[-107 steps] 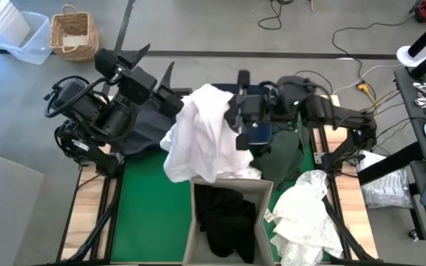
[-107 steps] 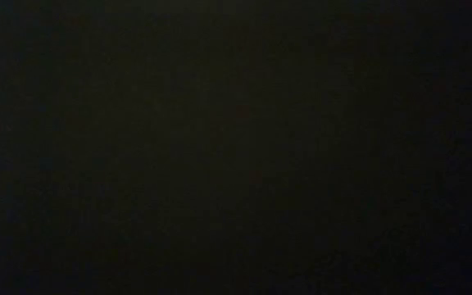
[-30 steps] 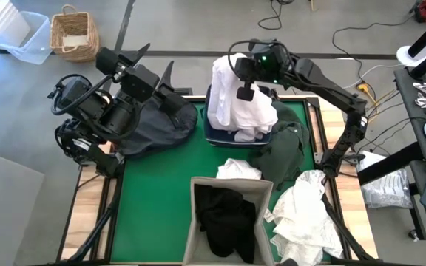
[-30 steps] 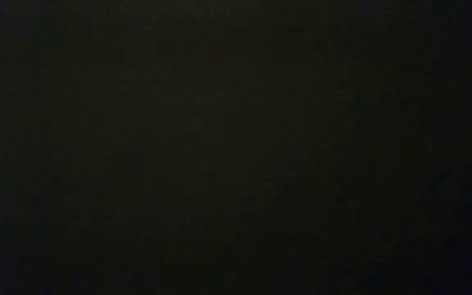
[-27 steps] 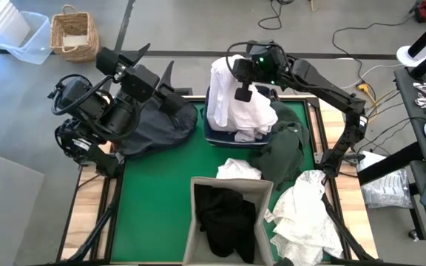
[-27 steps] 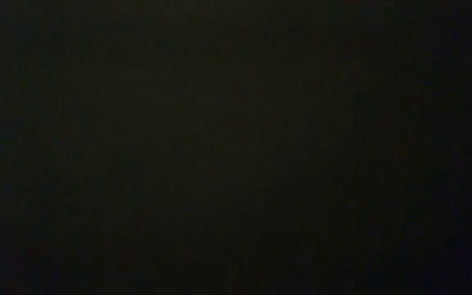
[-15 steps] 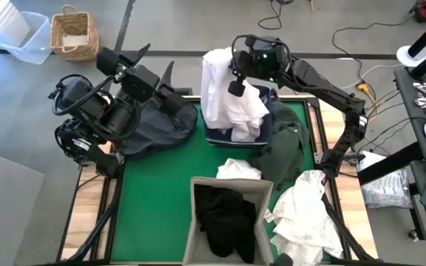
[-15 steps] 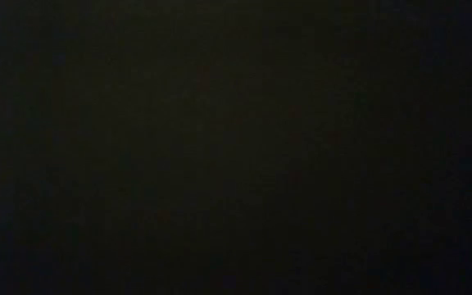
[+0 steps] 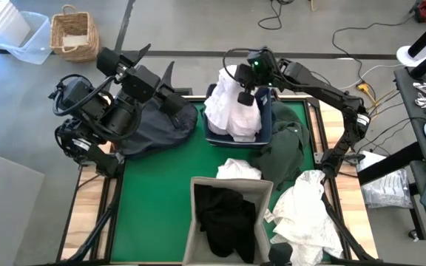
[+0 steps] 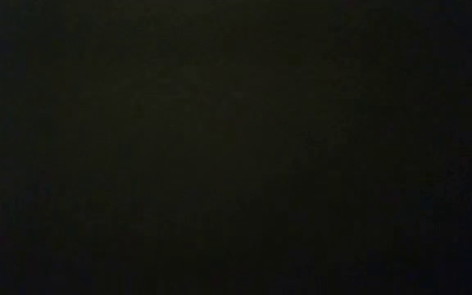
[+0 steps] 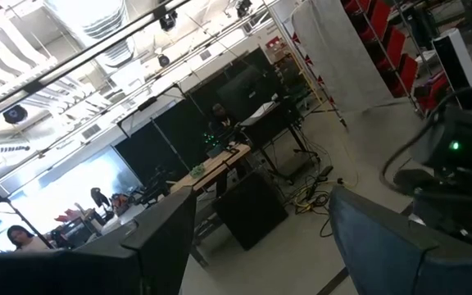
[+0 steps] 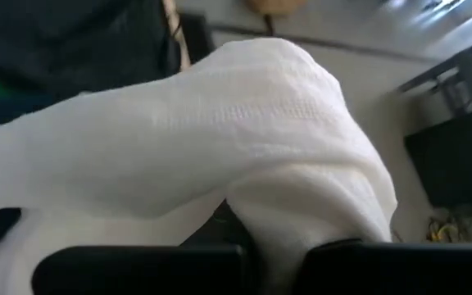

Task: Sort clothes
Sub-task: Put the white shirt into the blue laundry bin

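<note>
At the table's far middle my right gripper is shut on a white garment, just over the navy bin. In the right wrist view the white cloth drapes over my shut fingers and hides their tips. My left gripper is raised at the far left, pointing level, open on nothing; the left wrist view shows only the room between its fingers. A charcoal garment lies under it. Black clothes fill the beige bin. The low view is black. My right gripper pinches a bunched fold of the white garment between its two fingers; how many layers, I cannot tell. The fingers slant down from the far right. The cloth drapes slack over and below them, and its lower part rests in the navy bin.
A dark green garment lies right of the navy bin. A small white piece sits by the beige bin's far rim. A wrinkly white garment lies at the near right. Bare green mat shows at the near left.
My right gripper, still shut on the white garment, has swung a little toward the table's left, come back and sunk toward the navy bin. The garment, which hung tall over the bin, has bunched down into it.
</note>
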